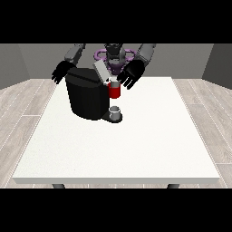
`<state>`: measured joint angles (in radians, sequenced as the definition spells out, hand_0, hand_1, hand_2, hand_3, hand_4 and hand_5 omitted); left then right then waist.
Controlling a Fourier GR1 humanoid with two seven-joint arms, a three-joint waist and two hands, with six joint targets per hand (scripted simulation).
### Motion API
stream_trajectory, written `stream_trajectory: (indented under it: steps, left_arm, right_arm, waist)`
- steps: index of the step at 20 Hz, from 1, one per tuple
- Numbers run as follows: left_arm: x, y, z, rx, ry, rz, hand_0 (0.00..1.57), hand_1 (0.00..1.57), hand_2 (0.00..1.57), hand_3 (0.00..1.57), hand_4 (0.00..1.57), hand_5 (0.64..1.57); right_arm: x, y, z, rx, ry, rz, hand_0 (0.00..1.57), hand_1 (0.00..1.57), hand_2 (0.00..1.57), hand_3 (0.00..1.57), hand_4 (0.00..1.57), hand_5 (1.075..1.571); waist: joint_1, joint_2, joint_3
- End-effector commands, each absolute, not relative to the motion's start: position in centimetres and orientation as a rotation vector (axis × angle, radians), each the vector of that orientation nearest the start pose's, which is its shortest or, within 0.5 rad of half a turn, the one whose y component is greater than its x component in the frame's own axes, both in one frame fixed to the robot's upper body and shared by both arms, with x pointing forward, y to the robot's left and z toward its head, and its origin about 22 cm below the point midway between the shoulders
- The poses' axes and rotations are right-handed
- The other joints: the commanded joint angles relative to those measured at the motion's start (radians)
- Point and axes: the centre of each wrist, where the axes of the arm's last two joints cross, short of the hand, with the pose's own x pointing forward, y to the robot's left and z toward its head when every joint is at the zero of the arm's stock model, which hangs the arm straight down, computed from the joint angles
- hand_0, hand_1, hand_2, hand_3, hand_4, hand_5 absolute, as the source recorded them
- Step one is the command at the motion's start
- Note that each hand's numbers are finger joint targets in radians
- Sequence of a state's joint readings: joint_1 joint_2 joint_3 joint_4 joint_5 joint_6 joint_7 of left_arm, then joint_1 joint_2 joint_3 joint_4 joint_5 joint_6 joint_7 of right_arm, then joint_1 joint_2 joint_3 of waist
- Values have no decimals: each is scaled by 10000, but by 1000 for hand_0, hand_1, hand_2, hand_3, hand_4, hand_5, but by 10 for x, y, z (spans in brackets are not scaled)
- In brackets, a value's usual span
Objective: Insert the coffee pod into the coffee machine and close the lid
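The lid (101,71) is standing tilted open over the machine (87,94) near the surface's (149,136) far edge. The robot hand at the view's right (130,74), fingers spread, is hovering just beside it, nearer than the other robot hand (60,72), also spread. The pod is not showing clearly.

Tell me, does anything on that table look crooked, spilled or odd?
Nothing is spilled or broken. The coffee machine stands upright on the white table, its grey lid tilted up and open. A red part and a small grey cup sit at its front. The hand at the view's right hovers there, fingers spread.
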<state>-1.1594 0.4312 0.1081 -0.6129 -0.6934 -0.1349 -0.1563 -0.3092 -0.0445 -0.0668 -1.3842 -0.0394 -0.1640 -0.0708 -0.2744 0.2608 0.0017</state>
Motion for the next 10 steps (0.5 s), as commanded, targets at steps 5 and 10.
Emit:
stream_trajectory:
  steps: [5, 10]
  left_arm:
    - [462, 255, 221, 7509, -16347, -10886, 0, 0, 378, 112, 0, 1571]
    - [464, 235, 219, 7493, -15884, -11212, 0, 0, 0, 0, 0, 1571]
  right_arm:
    - [316, -216, 30, -775, -17369, -949, 0, 0, 0, 0, 415, 1571]
    - [324, -219, 34, -1140, -17314, -1225, 0, 0, 0, 0, 411, 1571]
  waist:
    - [126, 219, -14]
    - [314, -152, -13]
